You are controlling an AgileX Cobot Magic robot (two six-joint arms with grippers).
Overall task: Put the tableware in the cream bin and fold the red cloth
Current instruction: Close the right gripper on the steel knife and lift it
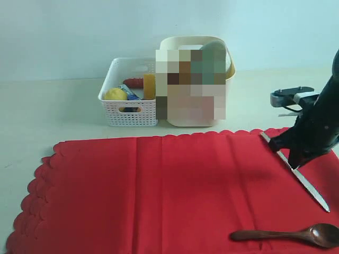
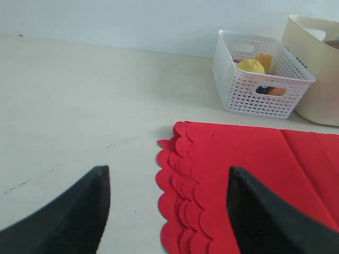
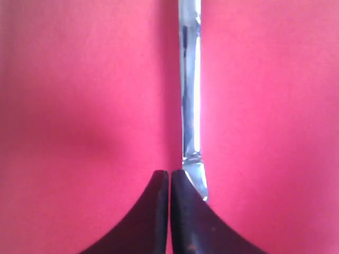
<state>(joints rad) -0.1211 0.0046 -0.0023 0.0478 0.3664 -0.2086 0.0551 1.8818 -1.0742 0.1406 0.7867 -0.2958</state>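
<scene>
Check the right tool (image 3: 169, 175) — its fingers are pressed together, with the knife (image 3: 190, 95) just beside them, not between, flat on the cloth (image 1: 159, 185). Your left tool (image 2: 168, 174) stands spread over the desk (image 2: 79, 106) — at the cloth's edge.

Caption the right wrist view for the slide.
Right end effector shut over bright red fabric cloth; long silver knife lies alongside, outside the jaws.

Right arm (image 1: 317, 124) is leaning steeply down, wrist tipping forward. Right gripper (image 3: 169, 177) is pointing downward, jaws pressing flat together, no gap showing. Left gripper (image 2: 167, 177) is hovering well above the table, jaws standing wide apart, both dark fingers (image 2: 79, 211) angling inward.
</scene>
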